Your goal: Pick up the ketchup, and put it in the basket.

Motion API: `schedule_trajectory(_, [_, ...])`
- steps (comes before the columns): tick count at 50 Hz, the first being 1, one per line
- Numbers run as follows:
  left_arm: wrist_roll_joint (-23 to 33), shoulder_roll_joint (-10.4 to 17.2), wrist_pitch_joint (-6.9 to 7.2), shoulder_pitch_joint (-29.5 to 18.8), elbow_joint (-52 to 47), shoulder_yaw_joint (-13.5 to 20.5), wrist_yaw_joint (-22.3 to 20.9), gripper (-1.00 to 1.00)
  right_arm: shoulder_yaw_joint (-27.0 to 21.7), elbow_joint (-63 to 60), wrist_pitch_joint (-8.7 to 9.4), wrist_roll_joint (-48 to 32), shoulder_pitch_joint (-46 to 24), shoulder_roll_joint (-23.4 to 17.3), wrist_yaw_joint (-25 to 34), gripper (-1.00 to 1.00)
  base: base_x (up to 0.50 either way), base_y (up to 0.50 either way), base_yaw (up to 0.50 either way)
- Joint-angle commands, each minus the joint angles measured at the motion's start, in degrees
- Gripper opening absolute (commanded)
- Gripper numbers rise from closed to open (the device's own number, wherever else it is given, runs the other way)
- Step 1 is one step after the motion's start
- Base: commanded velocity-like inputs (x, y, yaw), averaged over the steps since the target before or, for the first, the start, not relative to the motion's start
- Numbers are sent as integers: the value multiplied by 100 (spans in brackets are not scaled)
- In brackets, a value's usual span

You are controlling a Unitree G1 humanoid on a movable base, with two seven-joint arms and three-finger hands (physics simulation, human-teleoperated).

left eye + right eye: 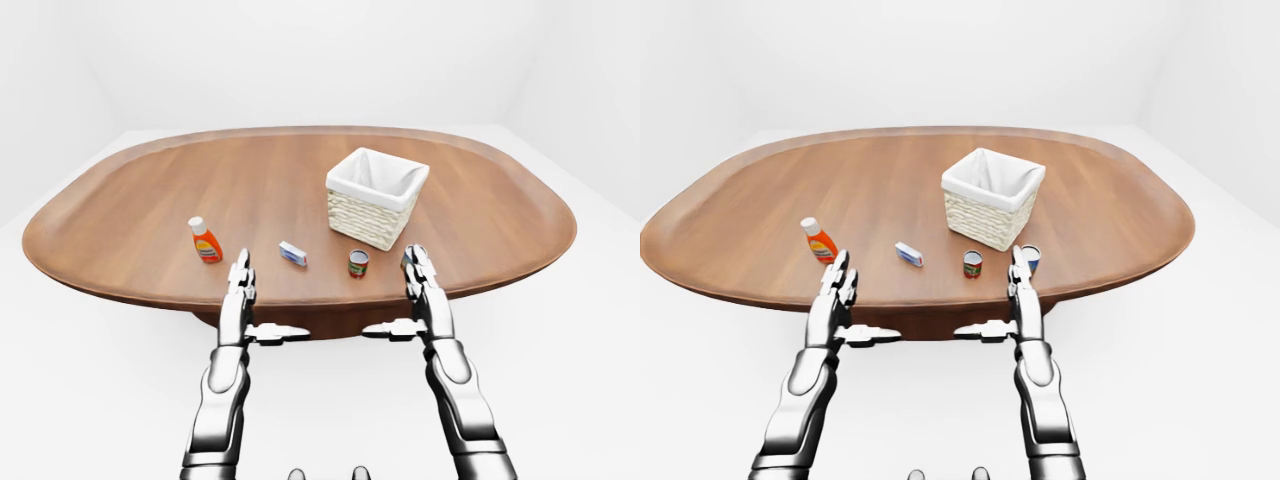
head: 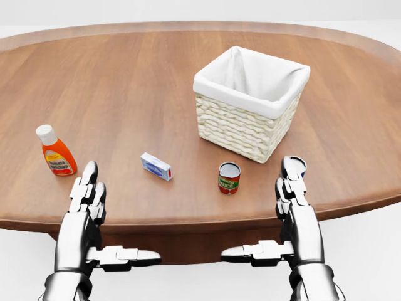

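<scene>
blue can (image 1: 1031,259) clearest in r-eye view

On my table (image 2: 125,75) I count one ketchup (image 2: 56,152) at nine o'clock, one basket (image 2: 249,103) at one o'clock, one box (image 2: 156,166), and two cans (image 2: 229,177), one half-hidden by my hand.

Your head view looks steeply down, close on the table (image 2: 156,81) edge, while your two eye views sit farther off, facing across the whole oval top toward the white walls (image 1: 300,60), sharing its near half.
</scene>
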Motion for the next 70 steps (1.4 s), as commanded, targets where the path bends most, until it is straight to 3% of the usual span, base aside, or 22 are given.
schedule_trajectory(1, [-6,68,-17,31,-17,93,-161,100,-107,-32,93,36,2,-55,86,100,0,0,0])
schedule_trajectory(10, [2,65,115,173,-362,94,-221,100,-54,-388,227,-9,142,-33,75,100,0,0,0])
schedule_trajectory(12, [-19,64,192,240,-532,98,-253,100,-16,-624,306,-74,238,-22,46,100,0,0,0])
schedule_trajectory(13, [-30,69,330,372,-859,85,-293,100,31,-931,421,-137,358,-12,22,100,0,0,0])
schedule_trajectory(14, [-28,66,340,380,-880,87,-298,100,33,-950,429,-143,365,-9,23,100,0,0,0])
schedule_trajectory(16, [-73,69,529,617,-1455,82,-383,100,90,-1365,487,-193,523,14,10,100,0,0,0])
schedule_trajectory(21, [-180,49,529,956,-2347,166,-528,100,278,-2212,487,-350,868,47,-17,100,0,0,0])
schedule_trajectory(29, [-266,4,529,1100,-2819,305,-627,100,349,-2565,487,-411,1018,38,-45,100,0,0,0])
schedule_trajectory(57, [-333,-32,529,1206,-2984,318,-743,100,375,-2613,487,-534,1115,15,20,100,0,0,0])
schedule_trajectory(70, [-326,-30,529,1224,-2990,312,-788,100,409,-2594,487,-665,1139,12,4,100,0,48,0])
